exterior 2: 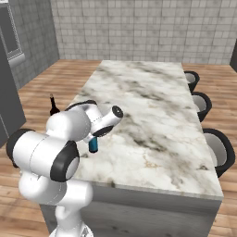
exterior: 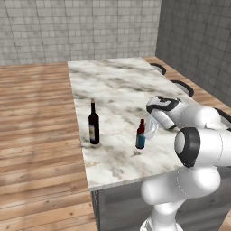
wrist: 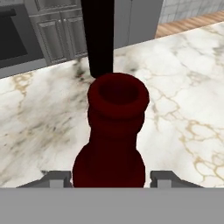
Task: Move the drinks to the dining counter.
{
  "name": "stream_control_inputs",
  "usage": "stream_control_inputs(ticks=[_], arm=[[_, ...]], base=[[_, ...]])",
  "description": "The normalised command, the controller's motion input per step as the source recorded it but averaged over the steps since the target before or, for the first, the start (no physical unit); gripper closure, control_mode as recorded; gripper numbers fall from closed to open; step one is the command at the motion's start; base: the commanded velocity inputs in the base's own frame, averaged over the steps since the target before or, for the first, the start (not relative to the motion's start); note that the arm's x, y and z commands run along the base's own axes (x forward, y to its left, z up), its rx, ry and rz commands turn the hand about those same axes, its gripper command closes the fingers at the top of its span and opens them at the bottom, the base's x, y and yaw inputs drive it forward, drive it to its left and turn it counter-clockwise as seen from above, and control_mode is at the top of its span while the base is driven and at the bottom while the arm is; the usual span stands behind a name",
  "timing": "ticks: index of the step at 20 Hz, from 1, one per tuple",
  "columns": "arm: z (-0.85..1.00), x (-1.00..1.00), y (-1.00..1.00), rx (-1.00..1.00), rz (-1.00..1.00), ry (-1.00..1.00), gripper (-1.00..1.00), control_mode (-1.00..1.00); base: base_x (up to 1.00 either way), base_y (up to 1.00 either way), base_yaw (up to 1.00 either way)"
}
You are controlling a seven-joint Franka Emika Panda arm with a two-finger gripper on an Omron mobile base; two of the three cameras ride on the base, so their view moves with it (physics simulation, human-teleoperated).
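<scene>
Even, diffuse render light, bright. Faint soft shadows beneath the wine bottle (exterior: 94, 124) and small bottle (exterior: 140, 135) on the marble counter (exterior: 117, 85). No glare; slightly coarse, soft rendering.

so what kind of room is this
Most likely a rendered kitchen-dining area: a long marble island counter with stools along one side, grey cabinet doors beyond it, tiled walls and a wood floor.

Marble counter (exterior: 122, 85), two bottles (exterior: 94, 124) upright.
</scene>
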Motion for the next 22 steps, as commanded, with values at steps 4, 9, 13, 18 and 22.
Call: stream_control_inputs(ticks=[4, 9, 13, 18, 22], arm=[[0.0, -0.03, 0.0, 0.0, 0.0, 0.0, -1.0, -1.0], [0.0, -0.13, 0.0, 0.0, 0.0, 0.0, -1.0, -1.0], [0.0, -0.19, 0.0, 0.0, 0.0, 0.0, -1.0, -1.0], [0.11, -0.08, -0.14, 0.0, 0.0, -0.08, -1.0, -1.0], [0.24, 0.0, -0.24, 0.0, 0.0, -0.11, -1.0, -1.0]], base=[[0.0, 0.0, 0.0], [0.0, 0.0, 0.0], [0.0, 0.0, 0.0], [0.0, 0.0, 0.0], [0.0, 0.0, 0.0]])
